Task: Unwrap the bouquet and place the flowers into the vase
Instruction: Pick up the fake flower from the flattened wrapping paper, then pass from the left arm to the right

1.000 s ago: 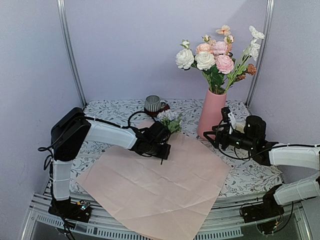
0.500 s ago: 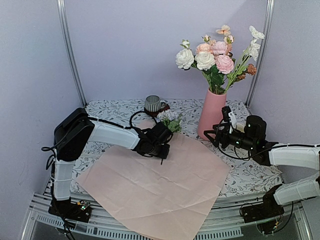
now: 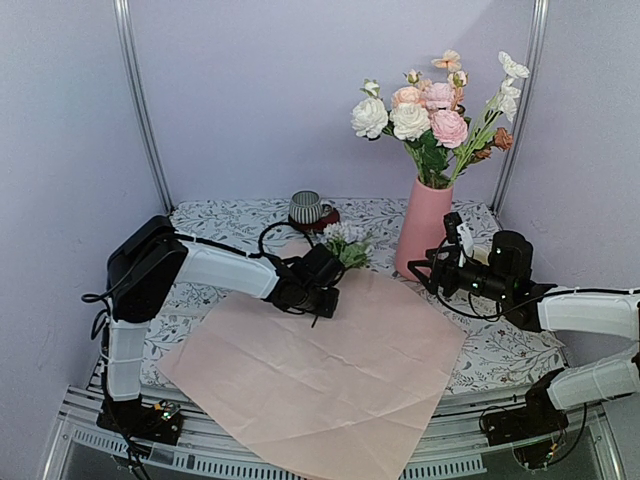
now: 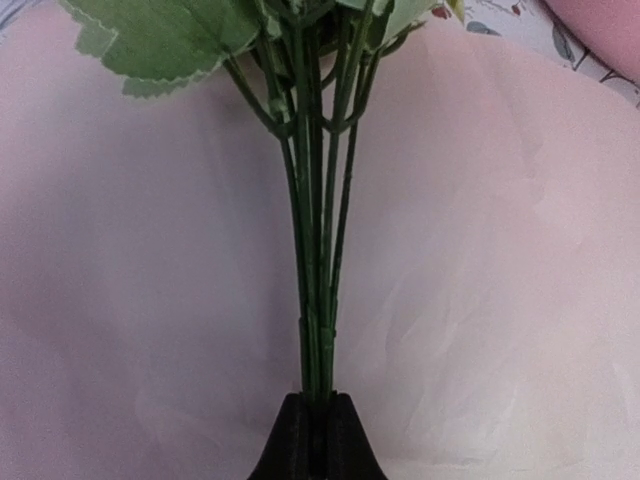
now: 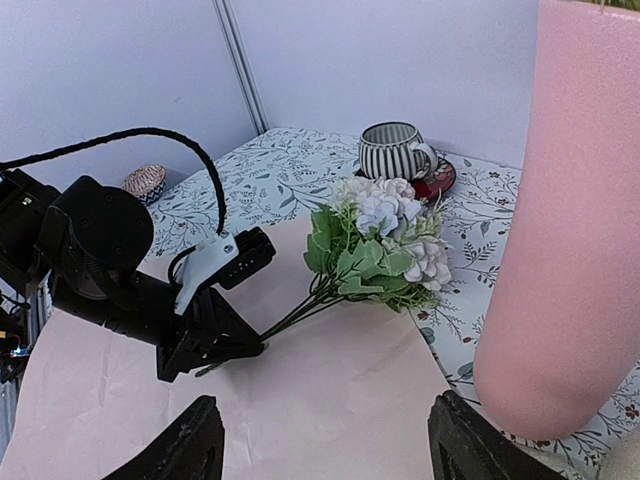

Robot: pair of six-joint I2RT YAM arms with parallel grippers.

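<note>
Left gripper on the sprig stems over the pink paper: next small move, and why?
Probably lift straight up a little. The left gripper is shut on the thin green stems of the pale lilac-and-white blossom sprig, which lies at the far edge of the pale pink paper sheet; clearing the sheet first should avoid dragging it on the way to the tall pink vase.

Left tool (image 4: 312,405) closed from open, now clamping flower stems (image 4: 316,280).
</note>
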